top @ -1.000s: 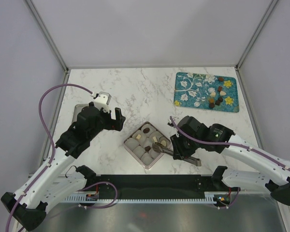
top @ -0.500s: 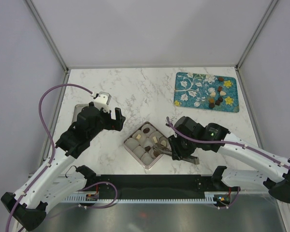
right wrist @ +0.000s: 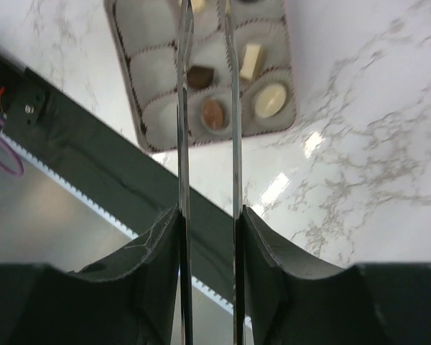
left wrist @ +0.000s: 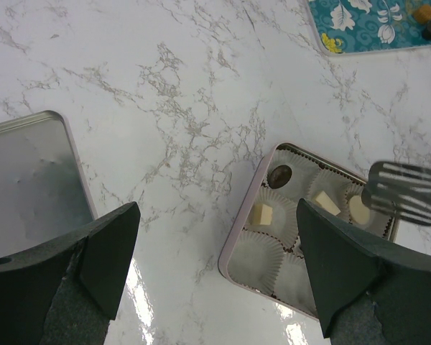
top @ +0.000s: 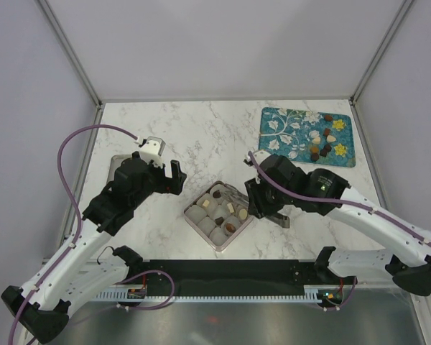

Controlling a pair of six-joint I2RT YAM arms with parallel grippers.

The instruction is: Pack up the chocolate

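A square tin [top: 189, 214] of paper cups sits near the table's front, with several pieces of chocolate [top: 230, 227] in its cups: dark, mid brown and cream. My right gripper [top: 262, 203] is shut on metal tongs [right wrist: 205, 43], whose blades stand apart over the tin [right wrist: 126, 86] with nothing between them. A mid brown chocolate [right wrist: 213, 113] lies in a cup below them. More chocolate [top: 320, 144] lies on the teal flowered mat [top: 294, 133] at the back right. My left gripper [left wrist: 215, 215] hangs open just left of the tin [left wrist: 244, 223], holding nothing.
A flat silver lid [top: 118, 164] lies on the marble at the left, partly under my left arm; it also shows in the left wrist view [left wrist: 29, 180]. The black rail at the table's near edge [right wrist: 93, 165] runs just in front of the tin.
The right arm has drawn back and up from the tin's near side and the tongs have spread. A brown chocolate now lies in a near cup. The left arm is still.
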